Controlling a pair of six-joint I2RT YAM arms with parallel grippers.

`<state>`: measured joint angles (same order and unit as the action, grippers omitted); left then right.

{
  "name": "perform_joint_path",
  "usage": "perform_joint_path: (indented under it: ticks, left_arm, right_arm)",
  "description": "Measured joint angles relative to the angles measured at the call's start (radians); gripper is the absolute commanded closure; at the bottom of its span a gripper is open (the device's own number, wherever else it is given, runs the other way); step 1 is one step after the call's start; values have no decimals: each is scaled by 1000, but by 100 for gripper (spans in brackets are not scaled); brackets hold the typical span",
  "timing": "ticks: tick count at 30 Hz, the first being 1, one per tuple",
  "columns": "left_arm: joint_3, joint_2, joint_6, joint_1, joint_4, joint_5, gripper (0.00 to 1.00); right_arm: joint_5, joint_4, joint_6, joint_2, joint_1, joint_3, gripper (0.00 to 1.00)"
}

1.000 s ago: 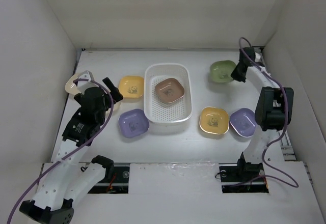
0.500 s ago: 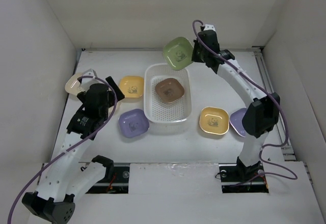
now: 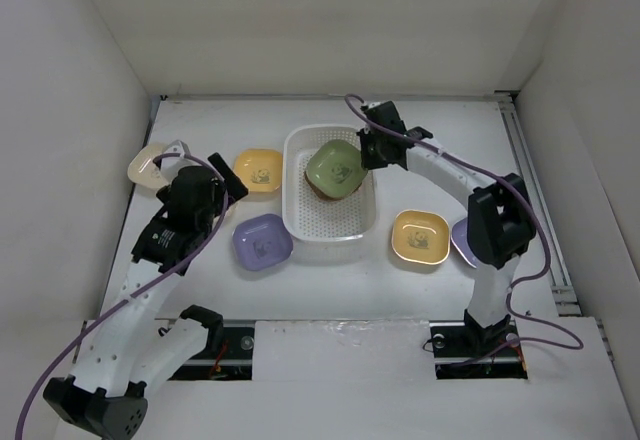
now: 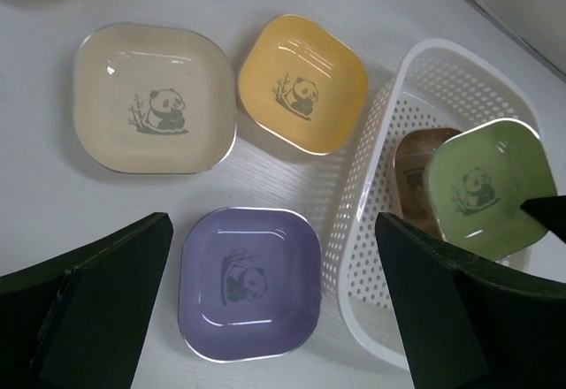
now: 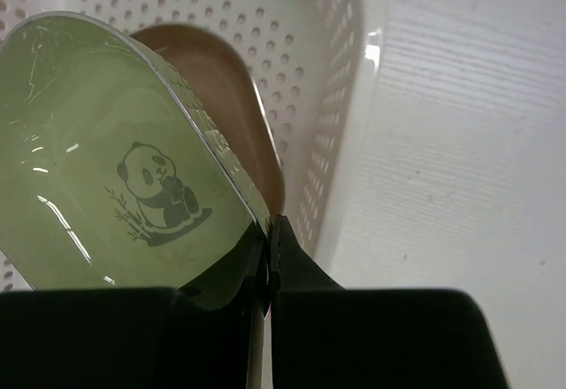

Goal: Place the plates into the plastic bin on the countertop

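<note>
the right arm's fingers (image 3: 366,150) carried the green plate (image 3: 333,167) over the plastic bin (image 3: 296,212).

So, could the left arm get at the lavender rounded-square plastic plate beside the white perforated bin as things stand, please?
Probably yes. The left gripper is open and empty, hanging above the lavender rounded-square plastic plate, which lies flat, right up against the white bin, with nothing on it.

right hand (image 3: 364,153) holding green plate (image 3: 332,168) over white bin (image 3: 330,222), plate seemingly tilted
</note>
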<state>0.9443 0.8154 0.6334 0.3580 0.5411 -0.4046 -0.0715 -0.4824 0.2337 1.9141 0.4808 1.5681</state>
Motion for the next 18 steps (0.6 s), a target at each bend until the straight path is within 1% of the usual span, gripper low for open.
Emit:
perform_joint_path:
  ticks: [3, 6, 7, 9, 10, 12, 15, 16, 18]
  left_arm:
    - [-16, -1, 48, 0, 8, 20, 0]
    - [-35, 21, 99, 0, 29, 54, 0]
    - [-44, 33, 117, 0, 32, 62, 0]
    - [-76, 48, 147, 0, 35, 75, 0]
    - [-100, 49, 163, 0, 33, 83, 0]
    - [-148, 34, 192, 0, 38, 95, 0]
    - [-209, -10, 234, 0, 39, 103, 0]
    - [-226, -24, 248, 1, 40, 105, 0]
    - [-253, -43, 278, 13, 37, 101, 0]
  right_arm:
    - [1, -1, 6, 2, 21, -17, 100]
    - [1, 10, 12, 4, 34, -17, 96]
    - [0, 15, 18, 6, 37, -17, 85]
    - [-4, 22, 29, 6, 38, -17, 75]
    - [-7, 26, 34, 6, 38, -17, 67]
    - [-14, 34, 37, 6, 38, -17, 66]
    - [-24, 40, 50, 6, 37, -17, 33]
    - [-26, 42, 52, 6, 37, -17, 30]
    - [-23, 44, 56, 6, 38, -16, 18]
